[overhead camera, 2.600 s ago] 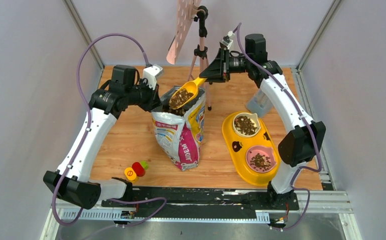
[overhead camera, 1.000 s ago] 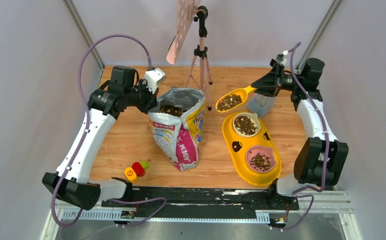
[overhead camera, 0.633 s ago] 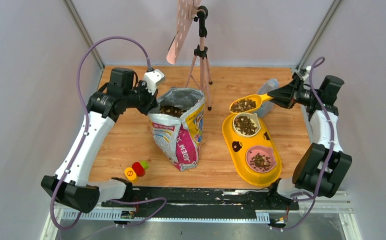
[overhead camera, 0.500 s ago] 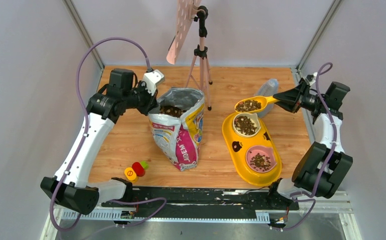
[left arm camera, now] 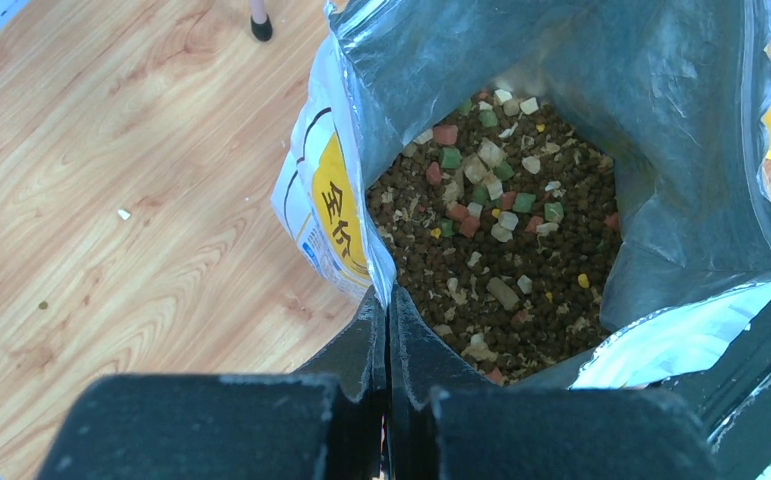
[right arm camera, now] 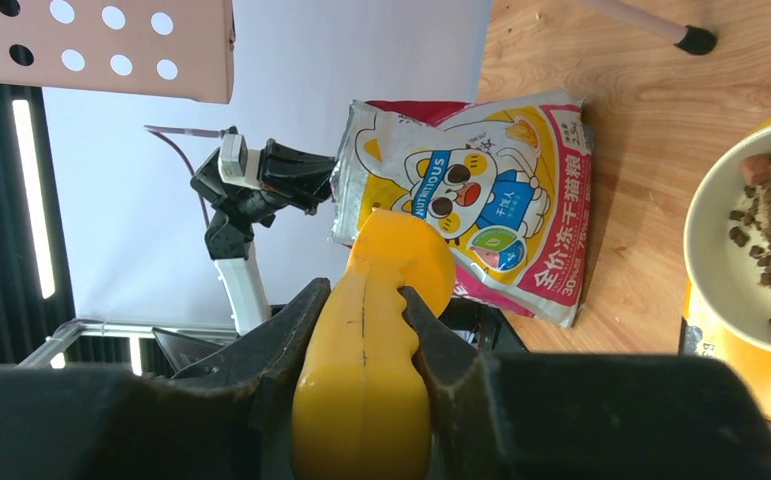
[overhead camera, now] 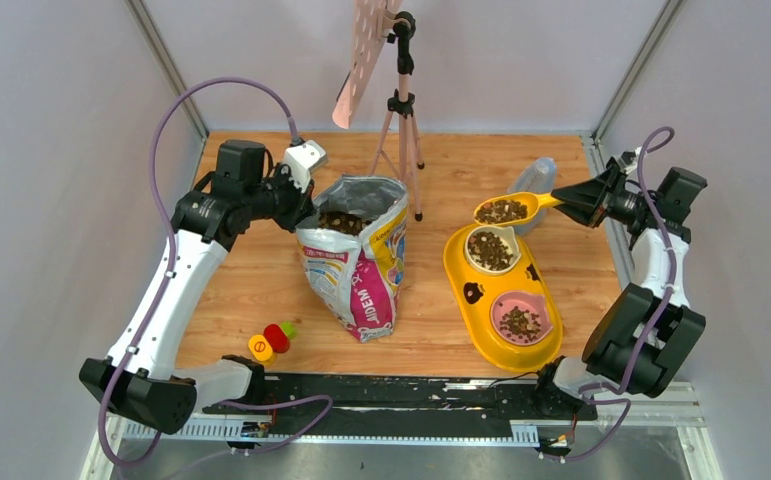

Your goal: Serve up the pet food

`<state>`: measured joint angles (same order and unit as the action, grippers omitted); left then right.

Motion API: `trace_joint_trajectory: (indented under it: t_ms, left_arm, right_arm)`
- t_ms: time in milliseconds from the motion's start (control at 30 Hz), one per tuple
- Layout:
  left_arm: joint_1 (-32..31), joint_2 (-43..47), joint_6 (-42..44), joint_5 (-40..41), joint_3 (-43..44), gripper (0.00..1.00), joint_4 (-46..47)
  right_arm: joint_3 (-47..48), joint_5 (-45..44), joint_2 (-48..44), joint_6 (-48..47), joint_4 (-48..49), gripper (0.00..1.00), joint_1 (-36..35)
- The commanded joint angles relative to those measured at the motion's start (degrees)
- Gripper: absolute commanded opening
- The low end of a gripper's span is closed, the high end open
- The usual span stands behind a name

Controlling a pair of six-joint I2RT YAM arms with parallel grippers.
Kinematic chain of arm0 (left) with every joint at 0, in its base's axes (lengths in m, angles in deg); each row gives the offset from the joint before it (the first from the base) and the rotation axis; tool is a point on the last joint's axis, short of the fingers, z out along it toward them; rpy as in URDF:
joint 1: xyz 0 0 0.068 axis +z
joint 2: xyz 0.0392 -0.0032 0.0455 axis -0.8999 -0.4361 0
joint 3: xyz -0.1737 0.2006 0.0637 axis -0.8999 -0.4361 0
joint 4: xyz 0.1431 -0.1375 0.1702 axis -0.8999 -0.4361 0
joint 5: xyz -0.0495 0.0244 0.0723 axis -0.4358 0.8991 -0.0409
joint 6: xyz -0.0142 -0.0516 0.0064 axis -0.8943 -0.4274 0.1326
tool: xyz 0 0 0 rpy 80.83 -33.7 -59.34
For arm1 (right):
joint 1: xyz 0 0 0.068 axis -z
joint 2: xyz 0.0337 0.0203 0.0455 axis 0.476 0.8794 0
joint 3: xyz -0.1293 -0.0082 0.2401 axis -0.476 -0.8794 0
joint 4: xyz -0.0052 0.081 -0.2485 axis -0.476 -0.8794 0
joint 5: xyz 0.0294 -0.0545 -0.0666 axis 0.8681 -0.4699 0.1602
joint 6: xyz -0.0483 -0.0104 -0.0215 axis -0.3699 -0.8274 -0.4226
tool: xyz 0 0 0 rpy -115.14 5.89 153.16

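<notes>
The pet food is dark-brown kibble with coloured bits, heaped inside the open printed bag (overhead camera: 358, 275) and filling it (left arm camera: 501, 250). My left gripper (left arm camera: 389, 300) is shut on the bag's near rim, at the bag's left side (overhead camera: 301, 205). A yellow scoop (overhead camera: 506, 209) loaded with kibble hangs just beyond the far edge of the white bowl (overhead camera: 491, 249). My right gripper (overhead camera: 563, 200) is shut on the scoop's handle (right arm camera: 366, 380). The white bowl's rim (right arm camera: 706, 270) and its kibble show at the right of the right wrist view.
The yellow double feeder (overhead camera: 458, 278) also holds a pink bowl (overhead camera: 519, 320) with kibble. A tripod (overhead camera: 402, 110) with a pink perforated board (overhead camera: 361, 60) stands behind the bag. A clear container (overhead camera: 533, 178) sits behind the feeder. Small coloured caps (overhead camera: 271, 340) lie front left.
My right arm carried the loaded scoop from above the bag rightward to just behind the white bowl. The left gripper kept its hold on the bag rim.
</notes>
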<state>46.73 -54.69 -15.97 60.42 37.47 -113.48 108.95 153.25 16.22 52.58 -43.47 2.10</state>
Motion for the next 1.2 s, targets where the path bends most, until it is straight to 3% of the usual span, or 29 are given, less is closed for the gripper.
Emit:
trace_joint_trajectory:
  t_ms: [0, 600, 1167]
  left_arm:
    - [0.3, 4.3, -0.8, -2.9, 1.5, 0.0, 9.8]
    - [0.3, 4.3, -1.2, -3.2, 1.2, 0.0, 9.5]
    - [0.3, 4.6, -1.9, -2.8, -0.1, 0.0, 9.9]
  right_arm:
    - [2.3, 9.4, -0.5, -4.1, -0.8, 0.0, 1.9]
    - [3.6, -0.2, 2.3, -25.3, -19.8, 0.0, 7.7]
    - [2.3, -13.5, 4.4, -33.7, -22.1, 0.0, 8.4]
